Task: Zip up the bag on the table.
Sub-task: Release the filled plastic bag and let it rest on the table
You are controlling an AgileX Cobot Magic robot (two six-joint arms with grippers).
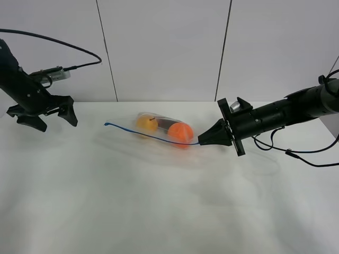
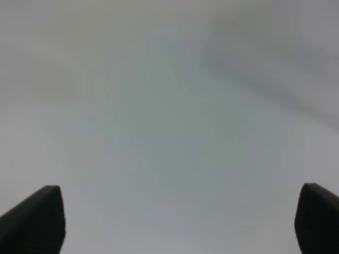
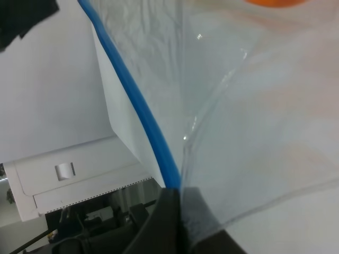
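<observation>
The clear bag (image 1: 159, 127) lies on the white table (image 1: 159, 211), with a yellow fruit (image 1: 145, 123) and an orange fruit (image 1: 180, 132) inside. Its blue zipper strip (image 1: 148, 135) runs from the left end to my right gripper (image 1: 201, 142), which is shut on the strip's right end. In the right wrist view the blue strip (image 3: 132, 95) and clear plastic (image 3: 238, 106) run into the closed right gripper (image 3: 180, 193). My left gripper (image 1: 50, 117) is open and empty, far left of the bag. The left wrist view shows its fingertips (image 2: 37, 217) apart over a blurred white surface.
Grey wall panels (image 1: 164, 47) stand behind the table. Cables (image 1: 296, 153) trail from the right arm over the table's right side. The table's far edge (image 1: 159, 102) runs just behind the bag.
</observation>
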